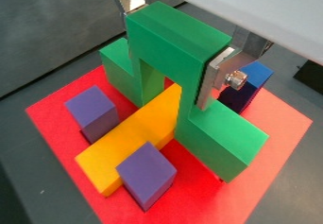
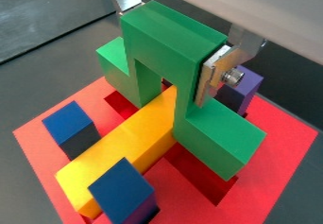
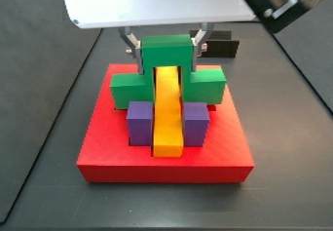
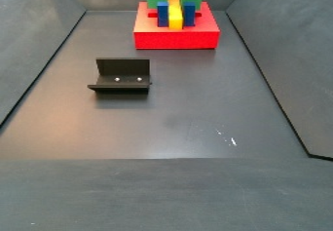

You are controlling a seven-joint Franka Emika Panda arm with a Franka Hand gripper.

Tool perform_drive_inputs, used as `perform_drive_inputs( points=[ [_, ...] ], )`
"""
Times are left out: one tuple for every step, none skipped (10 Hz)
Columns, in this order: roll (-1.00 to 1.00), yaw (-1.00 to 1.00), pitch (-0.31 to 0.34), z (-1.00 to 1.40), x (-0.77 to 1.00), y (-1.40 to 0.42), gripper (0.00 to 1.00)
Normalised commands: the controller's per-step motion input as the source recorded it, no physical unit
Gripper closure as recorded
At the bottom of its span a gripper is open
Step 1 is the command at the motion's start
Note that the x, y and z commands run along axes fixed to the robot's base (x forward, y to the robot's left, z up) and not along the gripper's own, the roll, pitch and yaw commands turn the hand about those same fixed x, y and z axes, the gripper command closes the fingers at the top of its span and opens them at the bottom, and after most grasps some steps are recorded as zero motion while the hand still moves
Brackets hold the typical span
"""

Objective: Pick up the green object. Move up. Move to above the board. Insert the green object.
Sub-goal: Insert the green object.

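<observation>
Over the board point(image 3: 117, 162) at the far end of the dark floor, the gripper point(image 1: 178, 50) has its fingers point(image 1: 222, 75) clamped on the raised middle cube of the green object point(image 1: 177, 81), one silver plate on each side of it. So pick-up, lift and the move across look done, and I'd say the insert is very nearly there: both lower green cubes still hang just above their slots in the red slab, and the arch straddles the long yellow bar point(image 3: 166, 118), which runs right under it. The feet aren't down in their slots yet, so what's left is probably a final push down and letting go. The piece itself is bright green, blocky, with clean flat faces and a tall centre with two lower cubes flanking it, held upright and square to the board. Purple blocks point(image 3: 138, 123) stand on either side of the bar's near end. In a side view the fixture point(image 4: 121, 77) stands well apart from it all.
</observation>
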Motion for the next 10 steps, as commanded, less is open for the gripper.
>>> perform_drive_inputs(
  points=[
    [0.14, -0.1, 0.069, -0.04, -0.05, 0.12, 1.0],
    [0.1, -0.09, 0.06, 0.0, -0.03, 0.08, 1.0],
    [0.04, -0.07, 0.013, 0.0, -0.09, 0.0, 1.0],
    [0.02, 0.0, 0.0, -0.17, 0.0, -0.02, 1.0],
    [0.03, 0.03, 0.0, -0.3, 0.0, 0.0, 1.0],
    [0.01, 0.14, 0.007, -0.32, 0.05, 0.01, 1.0],
    [0.0, 0.15, 0.0, -0.27, 0.01, 0.0, 1.0],
    [0.0, 0.07, 0.0, -0.16, 0.07, -0.02, 1.0],
    [0.05, 0.03, 0.0, -0.12, 0.13, -0.07, 1.0],
    [0.22, -0.05, 0.017, -0.06, 0.36, -0.22, 1.0]
  ],
)
